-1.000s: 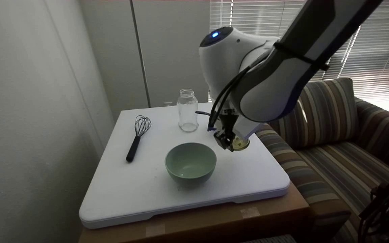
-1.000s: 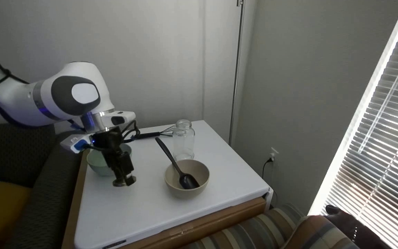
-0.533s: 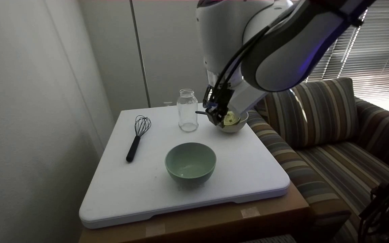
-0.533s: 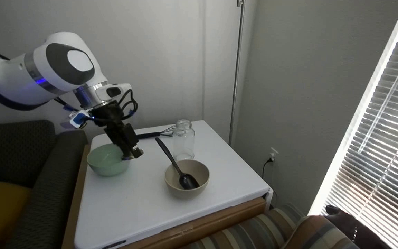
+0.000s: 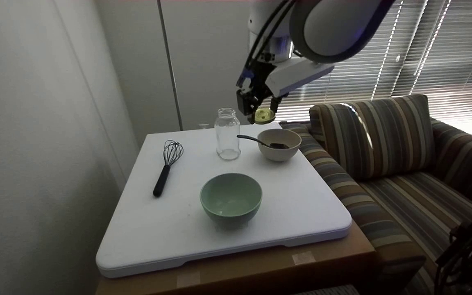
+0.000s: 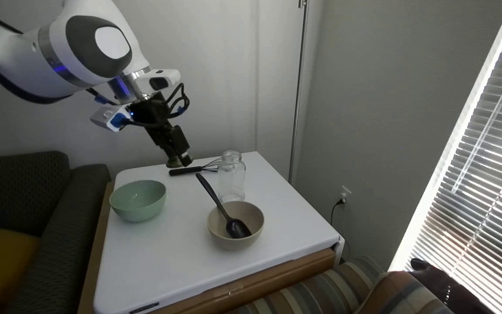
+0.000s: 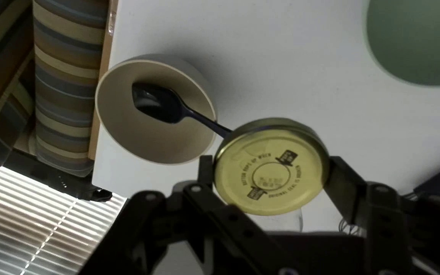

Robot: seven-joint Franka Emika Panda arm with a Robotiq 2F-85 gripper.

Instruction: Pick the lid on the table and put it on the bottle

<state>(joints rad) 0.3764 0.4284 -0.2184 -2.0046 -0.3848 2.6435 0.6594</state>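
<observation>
Gripping the lid (image 5: 264, 116) at opposite sides of its rim, the end effector (image 7: 270, 171) hangs in the air over the worktop (image 5: 150, 233). In the wrist view the lid's yellow face, printed with a ring of lettering, looks toward the camera, a finger at each side. The lid is apart from the bottle (image 6: 232, 179), which stands upright on the worktop with its mouth open; only a sliver of the glass shows past the lid in the wrist view. Near the bottle, with a gap between, sits a beige bowl (image 5: 280, 155) holding a black spoon (image 6: 238, 227), the handle leaning over the rim near the glass; whether handle and bottle touch cannot be told. A pale green bowl (image 5: 231, 200) stands well apart from the beige one, and a black-handled whisk (image 5: 165, 172) lies flat. Beside the worktop is a striped armchair (image 5: 404, 205), with window blinds (image 5: 461, 69) behind it.
</observation>
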